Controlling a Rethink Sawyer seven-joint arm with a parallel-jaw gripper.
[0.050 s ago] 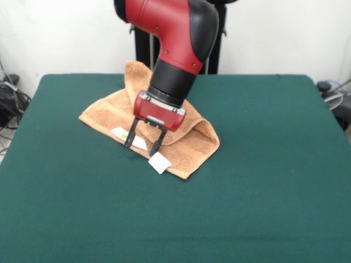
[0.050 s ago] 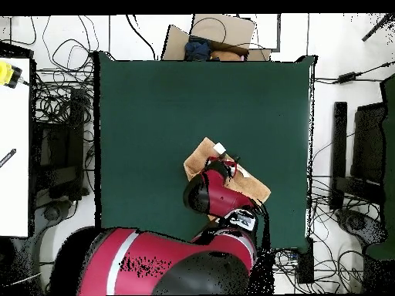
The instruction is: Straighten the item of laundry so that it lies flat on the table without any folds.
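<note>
Orange-tan terry, the towel (image 1: 189, 143) is lying rumpled on the far half of the green surface (image 1: 258, 186), one corner standing up in a peak behind the arm and a layer doubling over the middle; white tags are showing along its near edge. The gripper (image 1: 143, 139) is poising over that tagged edge, fingers (image 1: 129, 138) spread apart and holding nothing. Flattening is looking barely begun: the fold and the raised corner are both waiting to be pulled out.

A flat brown cardboard piece (image 2: 224, 29) lies beyond one table end, tangled black cables (image 2: 65, 73) cover the floor, and a white side desk (image 2: 14, 154) carries a yellow object (image 2: 8, 73).
</note>
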